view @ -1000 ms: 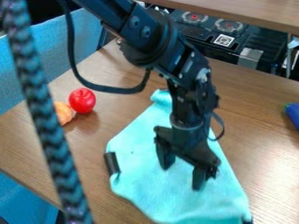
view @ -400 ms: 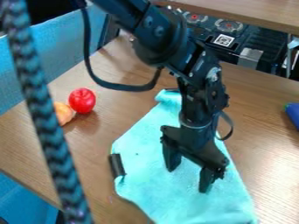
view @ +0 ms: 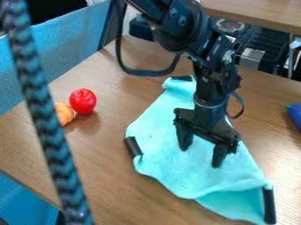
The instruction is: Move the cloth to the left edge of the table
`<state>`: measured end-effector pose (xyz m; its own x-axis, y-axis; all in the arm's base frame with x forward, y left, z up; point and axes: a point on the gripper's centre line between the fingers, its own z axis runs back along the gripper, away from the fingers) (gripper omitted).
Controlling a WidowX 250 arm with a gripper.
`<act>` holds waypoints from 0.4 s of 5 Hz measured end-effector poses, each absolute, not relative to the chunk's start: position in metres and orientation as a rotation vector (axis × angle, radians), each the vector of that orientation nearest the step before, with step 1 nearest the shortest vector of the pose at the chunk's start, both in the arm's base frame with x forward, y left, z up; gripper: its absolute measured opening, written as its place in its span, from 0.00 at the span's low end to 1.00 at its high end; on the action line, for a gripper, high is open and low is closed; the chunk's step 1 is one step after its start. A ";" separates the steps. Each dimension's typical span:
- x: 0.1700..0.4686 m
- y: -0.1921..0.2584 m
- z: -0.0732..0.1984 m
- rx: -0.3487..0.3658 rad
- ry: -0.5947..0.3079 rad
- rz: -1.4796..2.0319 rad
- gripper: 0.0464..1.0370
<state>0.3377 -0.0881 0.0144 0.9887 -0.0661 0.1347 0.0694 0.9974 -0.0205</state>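
Touching cloth (view: 164, 162), claw (view: 201, 157) spread wide

Cloth (view: 170, 169) on the table (view: 100, 176), fruit (view: 82, 101) to its left.
On my camera, the gripper (view: 202, 158) is over the cloth; a lump (view: 63, 115) lies just left of the fruit, partly behind the strap (view: 45, 121), which crosses my view at left; an item (view: 295, 115) lies at far right; equipment (view: 267, 46) stands behind the table.

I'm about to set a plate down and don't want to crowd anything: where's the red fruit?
In the camera view, the red fruit is left of the cloth, right beside the orange item.
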 end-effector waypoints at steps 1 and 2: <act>0.362 -0.080 0.020 -0.026 -0.158 -0.024 0.96; 0.385 -0.073 0.034 -0.032 -0.200 0.012 0.96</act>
